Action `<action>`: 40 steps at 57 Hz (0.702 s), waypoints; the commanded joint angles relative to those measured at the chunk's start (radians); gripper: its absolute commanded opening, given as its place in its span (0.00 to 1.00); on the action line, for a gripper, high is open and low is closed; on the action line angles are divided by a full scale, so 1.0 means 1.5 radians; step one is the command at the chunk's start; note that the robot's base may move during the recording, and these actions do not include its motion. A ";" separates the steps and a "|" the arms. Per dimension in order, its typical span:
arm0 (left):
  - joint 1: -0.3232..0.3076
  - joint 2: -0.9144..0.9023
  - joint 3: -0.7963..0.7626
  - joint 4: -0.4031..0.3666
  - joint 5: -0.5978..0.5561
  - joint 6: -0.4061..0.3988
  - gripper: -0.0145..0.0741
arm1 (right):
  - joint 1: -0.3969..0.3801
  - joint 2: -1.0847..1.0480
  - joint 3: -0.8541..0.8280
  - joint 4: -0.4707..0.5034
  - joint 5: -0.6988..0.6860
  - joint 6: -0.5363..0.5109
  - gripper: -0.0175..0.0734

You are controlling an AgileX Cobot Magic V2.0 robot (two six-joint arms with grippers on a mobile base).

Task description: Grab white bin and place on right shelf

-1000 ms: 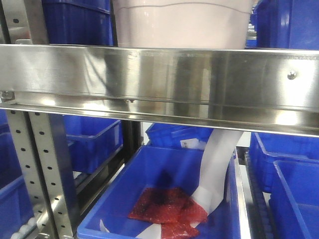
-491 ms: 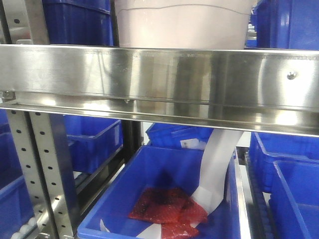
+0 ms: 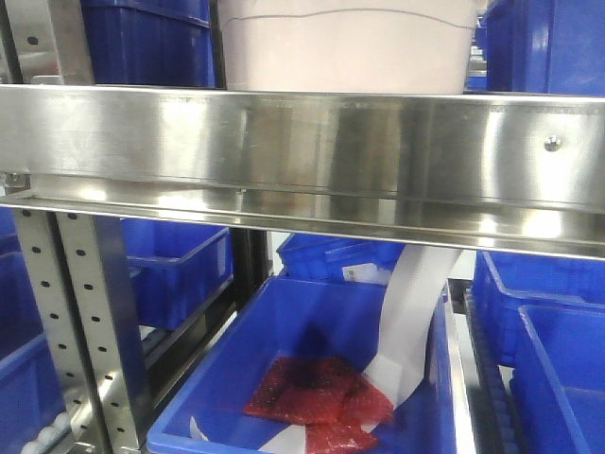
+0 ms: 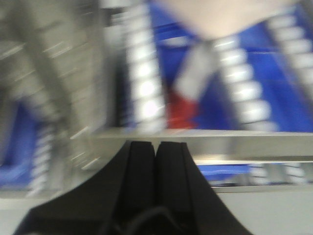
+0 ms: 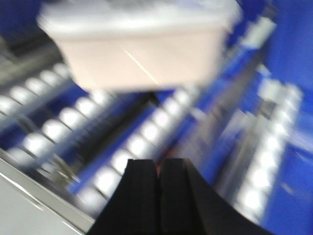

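Bin (image 3: pixel 345 47) not visibly moved since earlier, at 12 o'clock behind shelf rail (image 3: pixel 302 142), left gripper (image 4: pixel 156 147) and right gripper (image 5: pixel 157 166) both closed, empty, wrist views blurred.

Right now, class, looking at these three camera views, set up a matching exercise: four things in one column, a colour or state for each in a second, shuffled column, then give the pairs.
Things:
1. white bin
2. front rail of the right shelf
3. packets in the blue crate
4. left gripper

Colour or state:
A. fingers pressed together, nothing between them
B. red
C. shiny brushed steel
D. pale pinkish-white, standing above the rail

Pairs: 1-D, 2-C, 3-B, 4-A
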 commanded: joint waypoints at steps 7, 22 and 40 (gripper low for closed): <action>-0.003 -0.131 0.164 0.044 -0.175 -0.030 0.03 | -0.002 -0.116 0.085 -0.030 -0.133 0.020 0.27; -0.003 -0.327 0.413 0.043 -0.436 -0.029 0.03 | -0.002 -0.326 0.265 -0.027 -0.281 -0.034 0.27; -0.003 -0.452 0.499 0.043 -0.530 -0.029 0.03 | -0.002 -0.515 0.337 -0.027 -0.333 -0.034 0.27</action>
